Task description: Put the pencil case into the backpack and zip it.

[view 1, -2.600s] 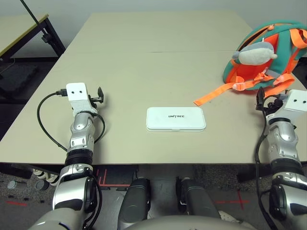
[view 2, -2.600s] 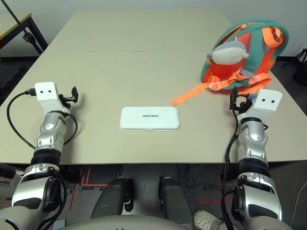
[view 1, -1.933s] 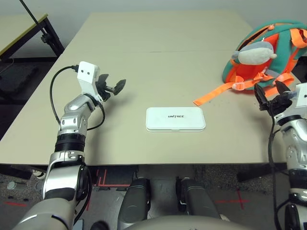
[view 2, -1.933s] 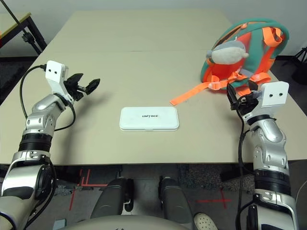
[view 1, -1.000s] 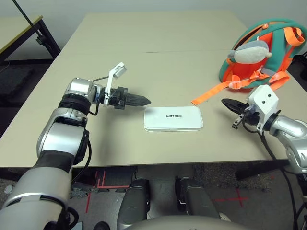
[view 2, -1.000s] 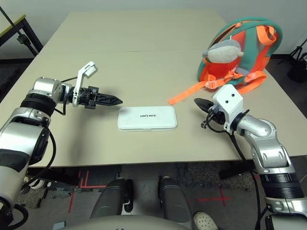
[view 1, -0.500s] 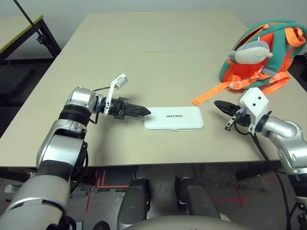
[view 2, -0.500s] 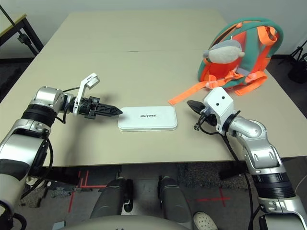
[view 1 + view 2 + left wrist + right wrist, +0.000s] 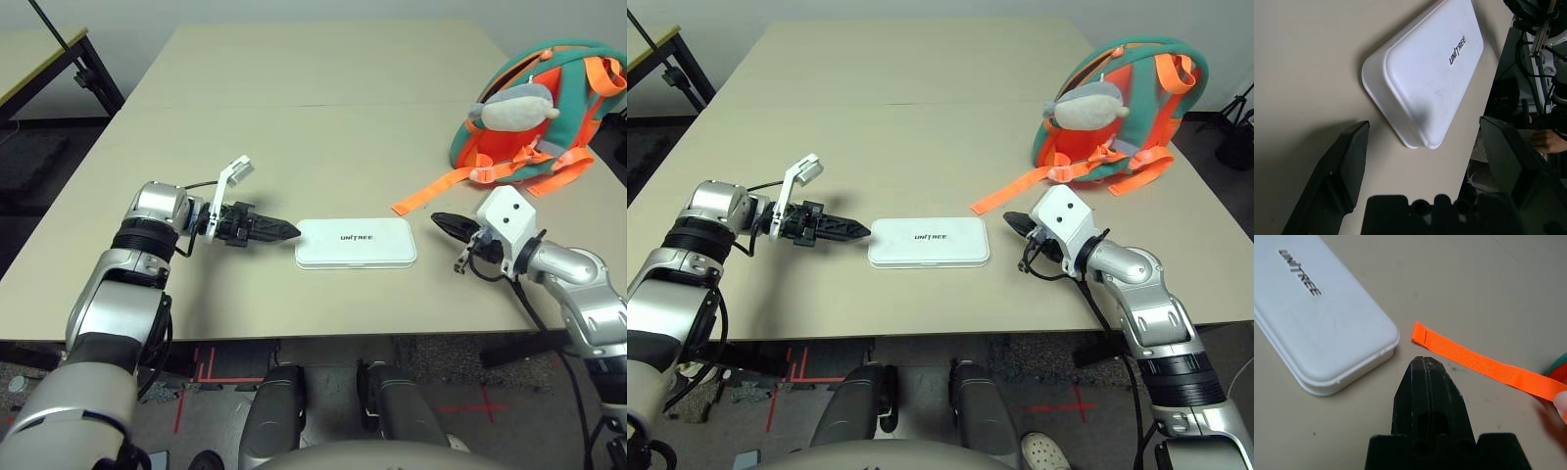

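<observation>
Both grippers have been brought in toward the pencil case (image 9: 357,242) from the table's (image 9: 294,137) outer edges, where they sat earlier. At the case's left short end the left gripper (image 9: 277,231) is held low with its fingers spread wide, nothing between them; in the left wrist view the case's near end lies just ahead of the gap. Off the case's right end, the right gripper (image 9: 443,223) is seen with fingers pressed together, empty, beside the tip of the orange strap (image 9: 1484,363). Flat on the table, the case's long axis runs left to right. At the far right, the backpack (image 9: 1122,98) is seen.
</observation>
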